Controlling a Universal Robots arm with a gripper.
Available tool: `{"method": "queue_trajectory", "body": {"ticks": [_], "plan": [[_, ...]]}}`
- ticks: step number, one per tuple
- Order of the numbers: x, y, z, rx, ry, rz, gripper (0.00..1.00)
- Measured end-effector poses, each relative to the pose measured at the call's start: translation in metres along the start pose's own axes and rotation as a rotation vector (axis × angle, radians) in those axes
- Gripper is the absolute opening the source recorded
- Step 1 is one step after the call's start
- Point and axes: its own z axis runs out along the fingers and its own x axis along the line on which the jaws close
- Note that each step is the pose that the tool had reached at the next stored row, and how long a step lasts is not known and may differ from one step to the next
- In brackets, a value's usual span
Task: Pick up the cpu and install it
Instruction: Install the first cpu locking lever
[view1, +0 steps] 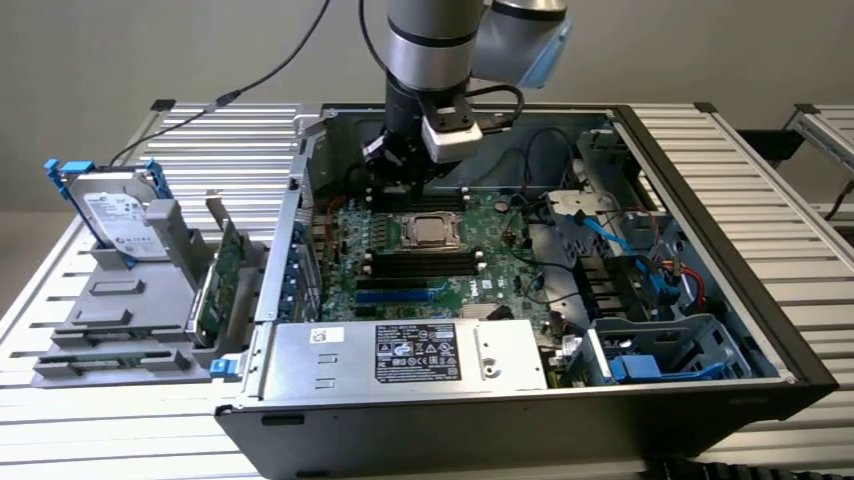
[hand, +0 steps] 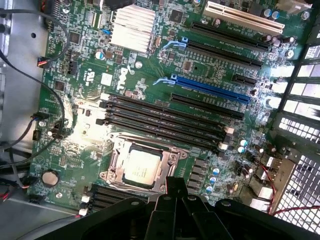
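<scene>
The cpu (view1: 427, 230) is a small square chip with a dull silver top, lying flat in its metal-framed socket on the green motherboard (view1: 461, 290) inside the open computer case. In the wrist view the cpu (hand: 141, 166) sits in the socket frame just beyond my black fingertips. My gripper (view1: 395, 188) hangs just above the board at the far side of the socket, a little toward the exterior view's left of the chip. The gripper (hand: 175, 187) is shut, with nothing between its fingers.
Long black memory slots (hand: 165, 122) run beside the socket, with a blue slot (hand: 210, 89) and a finned heatsink (hand: 132, 32) beyond. A silver power supply (view1: 400, 355) fills the case front. Cables (view1: 607, 235) crowd the exterior view's right. A hard drive (view1: 118, 215) stands outside the case at the left.
</scene>
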Motion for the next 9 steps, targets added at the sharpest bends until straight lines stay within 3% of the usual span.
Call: {"method": "queue_trajectory", "body": {"ticks": [6,9], "plan": [[0.0006,-0.0024,-0.003,0.0004,-0.0053,-0.035,0.11],[0.002,-0.0078,-0.0029,0.0002,-0.0057,-0.04,0.11]]}}
